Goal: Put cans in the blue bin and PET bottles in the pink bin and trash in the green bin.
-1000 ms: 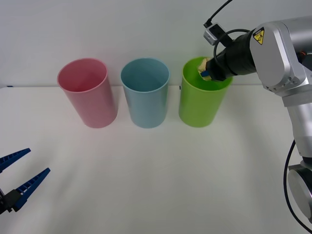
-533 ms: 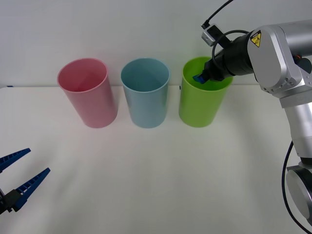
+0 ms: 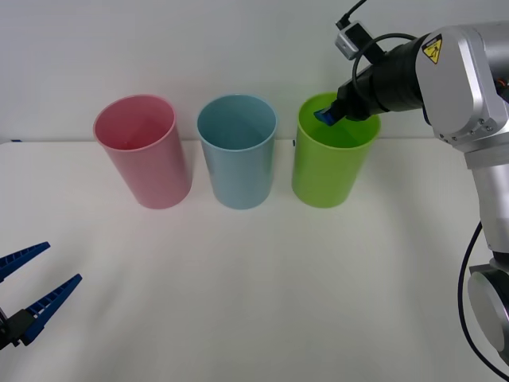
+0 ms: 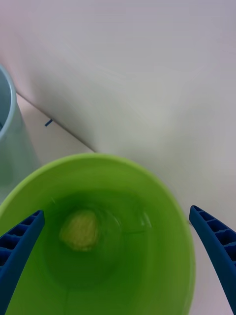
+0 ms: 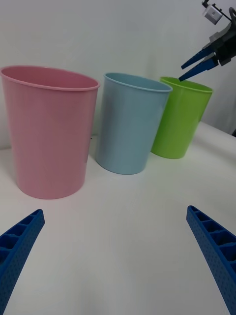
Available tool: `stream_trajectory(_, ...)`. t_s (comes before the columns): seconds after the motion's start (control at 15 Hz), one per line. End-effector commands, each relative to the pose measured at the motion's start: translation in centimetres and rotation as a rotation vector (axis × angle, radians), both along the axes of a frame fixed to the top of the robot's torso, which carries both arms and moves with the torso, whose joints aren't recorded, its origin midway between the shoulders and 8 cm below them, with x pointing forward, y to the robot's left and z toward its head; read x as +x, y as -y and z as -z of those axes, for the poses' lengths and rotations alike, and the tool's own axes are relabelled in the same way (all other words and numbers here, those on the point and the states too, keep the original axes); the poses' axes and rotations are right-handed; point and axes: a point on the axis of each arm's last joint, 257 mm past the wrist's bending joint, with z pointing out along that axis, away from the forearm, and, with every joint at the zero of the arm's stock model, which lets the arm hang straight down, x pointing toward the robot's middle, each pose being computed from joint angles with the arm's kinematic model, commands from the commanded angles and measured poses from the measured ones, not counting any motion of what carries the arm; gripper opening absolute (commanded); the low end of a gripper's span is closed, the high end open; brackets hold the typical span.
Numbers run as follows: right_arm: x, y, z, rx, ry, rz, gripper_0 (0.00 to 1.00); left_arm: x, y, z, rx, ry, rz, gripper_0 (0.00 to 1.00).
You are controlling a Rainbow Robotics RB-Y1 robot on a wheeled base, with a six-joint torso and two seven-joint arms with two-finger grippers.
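Three bins stand in a row at the back of the white table: the pink bin [image 3: 143, 151], the blue bin [image 3: 237, 151] and the green bin [image 3: 332, 151]. The trash [image 4: 80, 229], a crumpled pale paper ball, lies on the bottom of the green bin [image 4: 142, 275]. My right gripper [image 3: 326, 114] hangs open just above the green bin's rim, its blue fingers [image 5: 200, 61] empty. My left gripper [image 3: 28, 290] rests open and empty near the table's front left corner, facing the pink bin [image 5: 49, 130], the blue bin [image 5: 130, 128] and the green bin [image 5: 181, 118].
A white wall rises right behind the bins. The white table [image 3: 254, 294] spreads wide in front of them.
My right gripper let the paper ball go into the green bin, then opened and rose slightly above the rim. The left arm has not moved.
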Motion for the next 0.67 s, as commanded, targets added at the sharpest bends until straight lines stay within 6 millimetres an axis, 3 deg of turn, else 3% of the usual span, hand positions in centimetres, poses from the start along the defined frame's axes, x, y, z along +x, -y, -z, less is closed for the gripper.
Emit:
stream_trajectory(0.07, -1.8, 0.2, -5.1, 0.063, 0.071, -0.035, 1.00, 0.0, 0.0, 0.0, 0.000, 0.000, 0.000, 1.00)
stream_trajectory(0.27, -5.8, 1.2, -7.2, 0.125, 0.129, -0.088, 1.00, 0.0, 0.0, 0.0, 0.000, 0.000, 0.000, 1.00)
stream_trajectory(0.67, -16.8, 7.1, -4.0, 0.157, 0.130, -0.163, 1.00, 0.0, 0.0, 0.0, 0.000, 0.000, 0.000, 1.00)
